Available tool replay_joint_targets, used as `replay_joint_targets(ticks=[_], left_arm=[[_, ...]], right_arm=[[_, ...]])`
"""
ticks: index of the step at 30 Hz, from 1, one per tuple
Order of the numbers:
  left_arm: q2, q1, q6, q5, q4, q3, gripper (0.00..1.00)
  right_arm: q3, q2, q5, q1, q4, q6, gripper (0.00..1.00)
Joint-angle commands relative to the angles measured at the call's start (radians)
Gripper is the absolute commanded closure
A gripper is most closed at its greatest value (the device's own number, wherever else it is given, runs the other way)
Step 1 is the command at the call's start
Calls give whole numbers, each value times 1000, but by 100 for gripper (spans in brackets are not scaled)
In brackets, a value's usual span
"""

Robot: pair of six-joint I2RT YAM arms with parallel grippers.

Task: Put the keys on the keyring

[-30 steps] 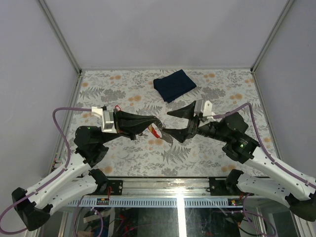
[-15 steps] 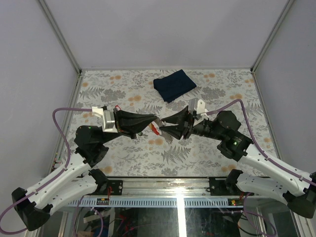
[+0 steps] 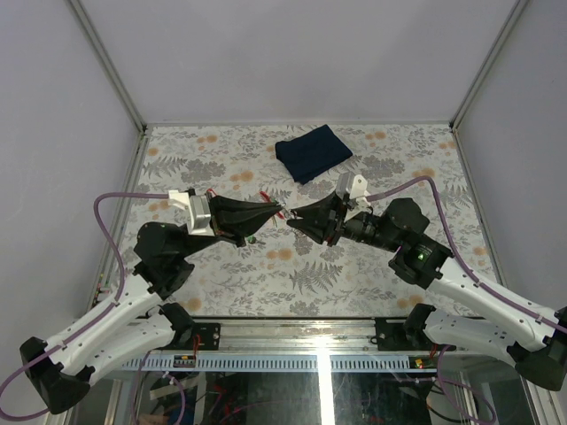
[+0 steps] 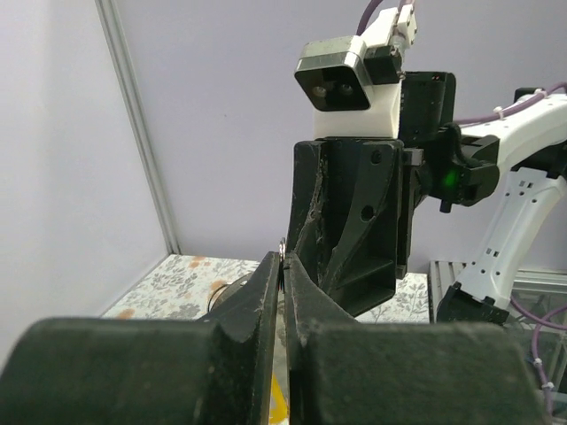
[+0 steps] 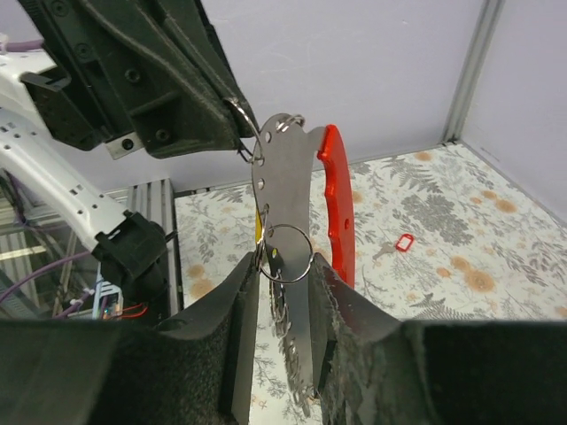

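Over the floral table (image 3: 372,274), with the folded dark blue cloth (image 3: 313,152) well behind, your two arms meet tip to tip in mid-air. The left gripper (image 3: 277,211) is pressed together on the thin silver loop at the top of the keyring (image 5: 244,119), so the whole bunch hangs from it, clear of the table.

The right gripper (image 3: 292,219) comes at the bunch from the other side. In its wrist view its fingers (image 5: 239,310) stand either side of a flat silver plate with holes (image 5: 288,177), hard by it. Whether they actually pinch it, you cannot tell from here.

The red tag (image 5: 337,204) hangs just beside the plate, and a small round ring (image 5: 285,254) lies across its face. A sliver of yellow (image 5: 260,232) behind the plate is probably the yellow-headed key; the green one shows below the left gripper in the top view. A small red piece (image 5: 404,242) lies on the table beyond.

This looks like the threading step, with one arm holding and the other working. Next you need a sure hold with the right, without twisting the loop out of the left.
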Motion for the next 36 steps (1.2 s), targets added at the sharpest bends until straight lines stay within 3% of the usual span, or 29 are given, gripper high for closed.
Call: replay_joint_targets(ticks=[1,13,18,24,29,36], left_arm=[[-13,8,75,-46,-67,50,100],[-13,6,138,-70,-148,77,100],[-16,6,124,-59,-139,79,100],[-23,7,117,-51,-138,81,100],[-22,6,106,-38,-134,84,100],[-16,6,101,-38,-127,83,100]], right_arm=[[55,-15,92,7,3,0,100],[65,-26,100,6,-2,3,100],[-8,-45,77,8,83,-20,61],[-28,-44,86,7,88,-46,41],[-28,-40,73,8,120,-38,35],[-12,10,1,6,179,11,33]])
